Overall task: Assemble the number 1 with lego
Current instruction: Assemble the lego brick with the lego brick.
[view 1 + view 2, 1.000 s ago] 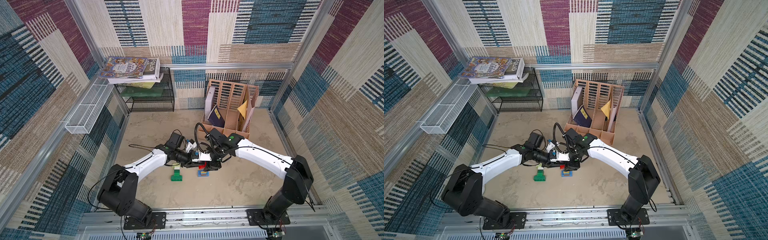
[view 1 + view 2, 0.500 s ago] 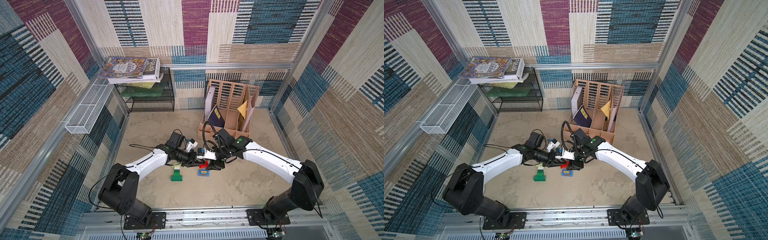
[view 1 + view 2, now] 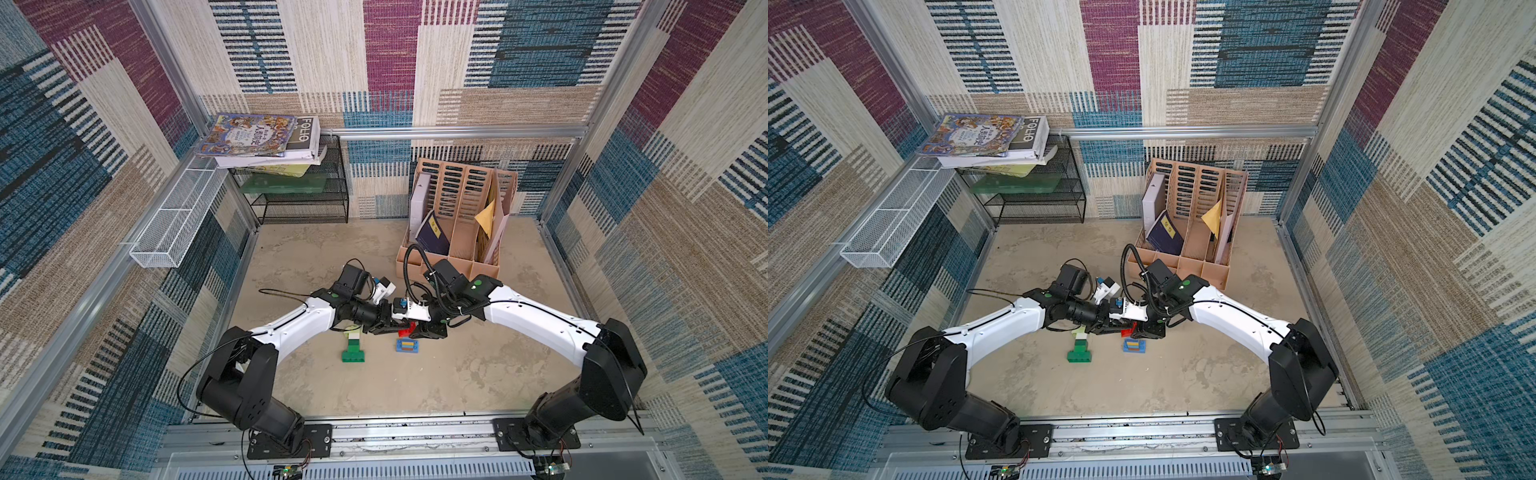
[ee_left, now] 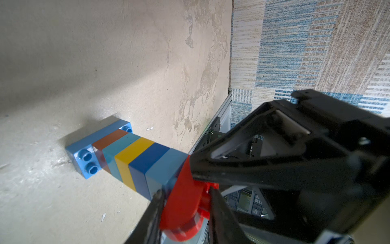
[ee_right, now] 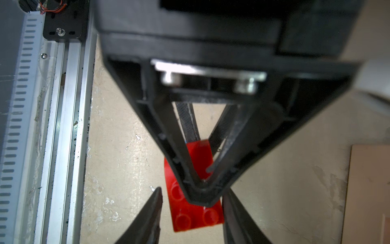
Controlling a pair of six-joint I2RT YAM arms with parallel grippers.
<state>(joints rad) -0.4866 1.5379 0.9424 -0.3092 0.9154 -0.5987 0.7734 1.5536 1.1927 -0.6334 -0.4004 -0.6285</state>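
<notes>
My left gripper [image 4: 186,196] is shut on a red lego brick [image 4: 181,211] and holds it above the floor. The brick sits close against the top of an upright stack [image 4: 130,156] of blue, brown, teal, yellow and dark blue lego. My right gripper [image 5: 193,191] faces the left one, its fingers on either side of the same red brick [image 5: 196,217], with a slim gap on one side. In both top views the two grippers [image 3: 386,324] [image 3: 419,330] meet over the red brick [image 3: 405,332]. A green and lime lego figure [image 3: 353,351] lies flat to the left.
A cardboard file organiser [image 3: 457,232] with papers stands right behind the right arm. A black wire shelf [image 3: 303,195] carrying books is at the back left, and a white mesh basket [image 3: 174,224] hangs on the left wall. The metal rail [image 5: 63,126] runs along the front.
The right arm has shifted rightwards and its jaws have narrowed around the red brick. The left arm has stayed almost still with the brick in it.
</notes>
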